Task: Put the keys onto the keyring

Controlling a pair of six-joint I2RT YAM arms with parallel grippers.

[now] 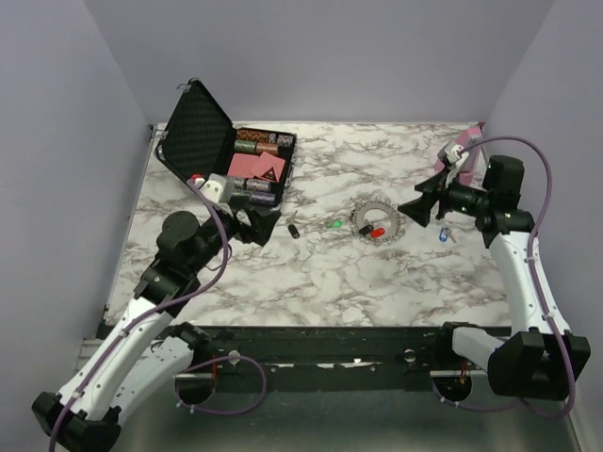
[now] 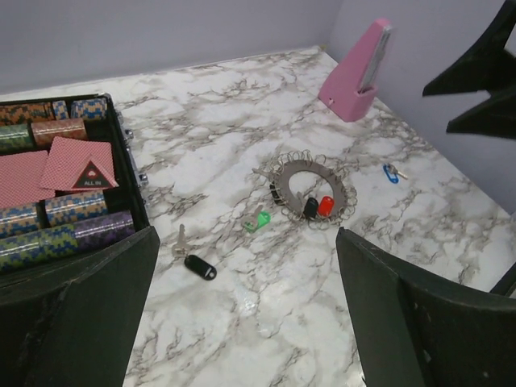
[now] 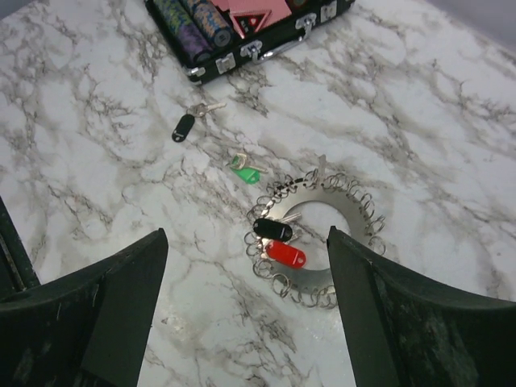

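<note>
The keyring [image 1: 375,209] is a silvery ring edged with small wire loops, lying mid-table. A red-headed key [image 1: 379,232] and a black-headed key [image 1: 363,229] lie on its near side. A green key [image 1: 336,224] and a second black key [image 1: 294,231] lie loose to its left, and a blue key [image 1: 442,235] lies to its right. My left gripper [image 1: 259,222] is open and empty left of the black key. My right gripper [image 1: 415,209] is open and empty just right of the keyring. In the right wrist view the keyring [image 3: 352,216] and red key [image 3: 286,255] lie between the open fingers.
An open black case [image 1: 226,151] of poker chips and cards stands at the back left. A pink stand [image 1: 462,151] stands at the back right, behind my right arm. Purple walls close in the marble table on three sides.
</note>
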